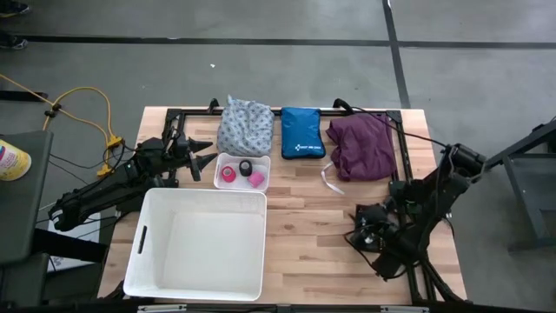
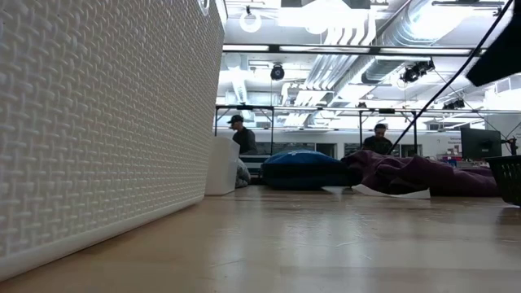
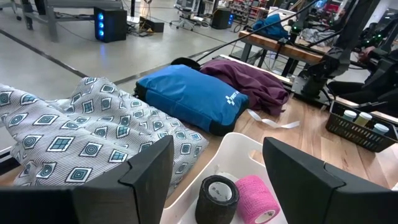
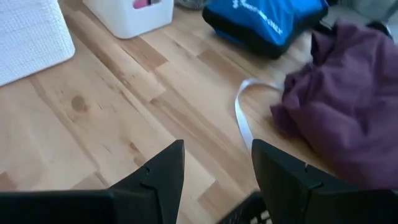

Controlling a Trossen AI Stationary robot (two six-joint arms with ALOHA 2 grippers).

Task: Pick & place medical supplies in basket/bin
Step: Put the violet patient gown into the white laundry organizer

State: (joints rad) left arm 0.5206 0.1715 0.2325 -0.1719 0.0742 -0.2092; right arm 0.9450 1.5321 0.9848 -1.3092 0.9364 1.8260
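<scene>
— Tape rolls first? Where are they?

— Black tape roll (image 3: 216, 198) and pink tape roll (image 3: 256, 198) sit in the small white tray (image 1: 261, 163), just beyond the far wall of the big white bin (image 1: 201, 244). The left gripper (image 1: 207, 159) hovers just beside that tray, fingers apart, holding nothing.

— And the cloths?

— Patterned cloth (image 1: 243, 127) lies beyond the tray, blue pouch (image 1: 302, 133) next along, purple cloth (image 1: 363, 145) past the pouch. The right gripper (image 4: 217, 171) is moving on the bin's other side, parted and empty.

— Best approach?

— I'd drop straight over one roll, straddling it clear of the tray wall. There is a third roll; the overhead view shows it.
</scene>
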